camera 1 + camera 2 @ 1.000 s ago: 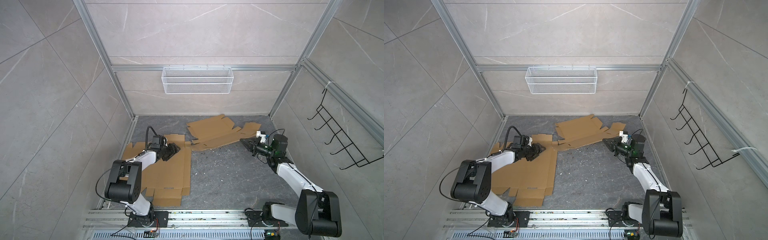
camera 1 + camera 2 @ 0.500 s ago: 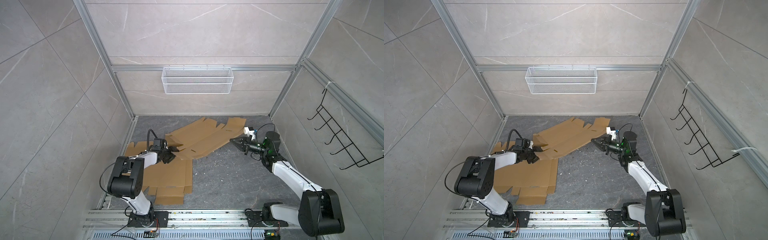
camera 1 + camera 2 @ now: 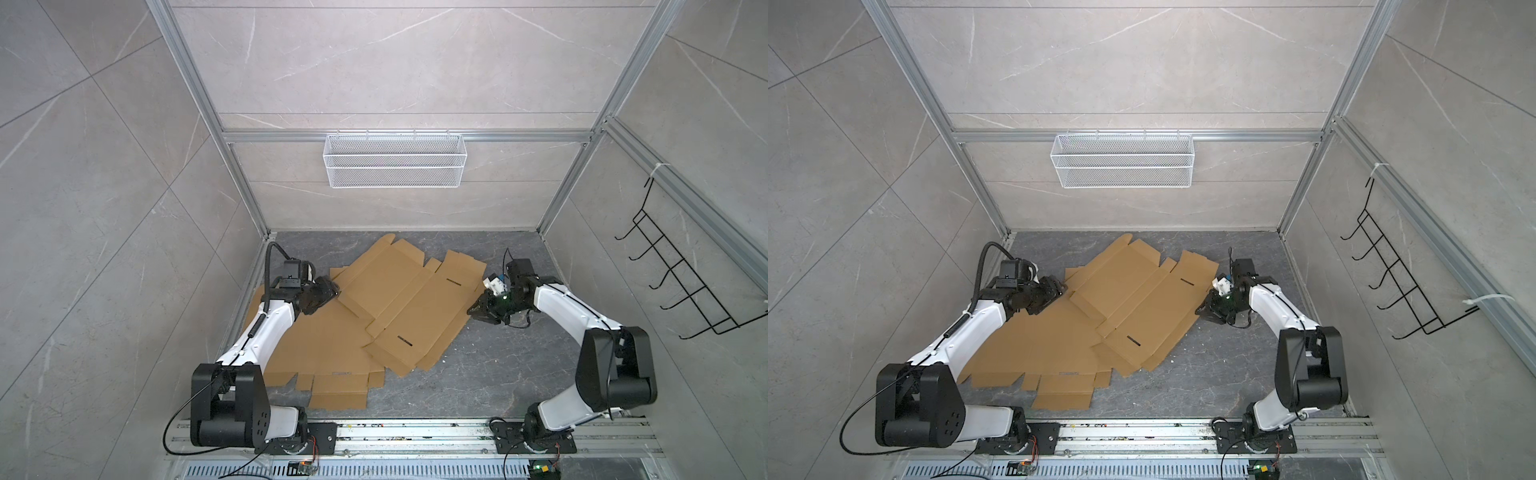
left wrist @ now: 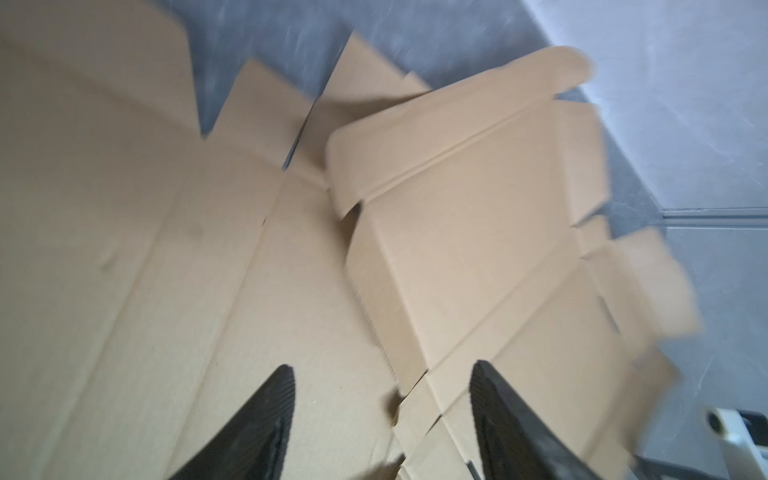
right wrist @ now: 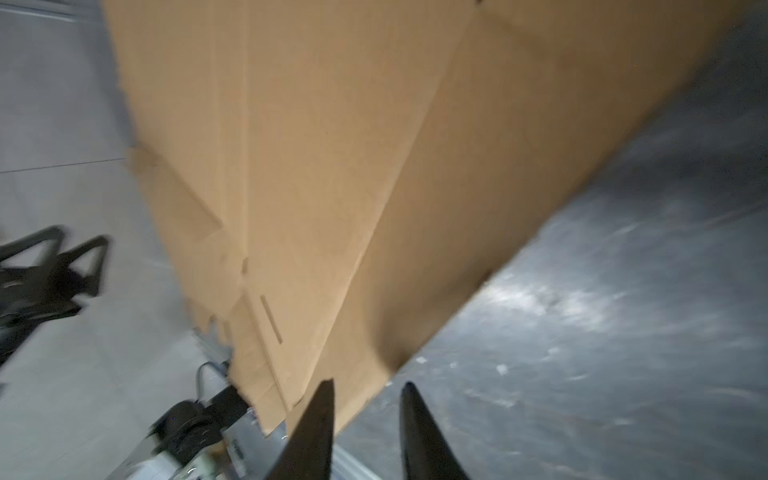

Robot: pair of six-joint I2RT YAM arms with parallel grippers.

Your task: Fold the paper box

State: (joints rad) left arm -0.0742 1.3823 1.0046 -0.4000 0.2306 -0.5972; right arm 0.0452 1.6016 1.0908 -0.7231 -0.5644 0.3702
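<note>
The paper box is a flat brown cardboard blank [image 3: 411, 299] [image 3: 1142, 303] lying slantwise across the middle of the grey floor. Its left part overlaps a second flat blank [image 3: 324, 353] [image 3: 1038, 353] under my left arm. My left gripper [image 3: 328, 293] [image 3: 1059, 289] hovers open at the upper blank's left corner; in the left wrist view [image 4: 381, 368] its fingers straddle that corner above both sheets. My right gripper [image 3: 473, 311] [image 3: 1202, 309] sits at the blank's right edge. In the right wrist view [image 5: 368, 384] its jaws stand apart, holding nothing, the cardboard [image 5: 332, 145] just beyond the tips.
A white wire basket [image 3: 395, 160] hangs on the back wall. A black wire hook rack [image 3: 681, 286] is on the right wall. The aluminium base rail [image 3: 415, 432] runs along the front. The left wall frame stands close beside my left arm.
The upper blank has slid from the back right toward the left and front, onto the other blank. My right gripper came along with it and has opened. My left gripper stayed near the blank's left corner.
</note>
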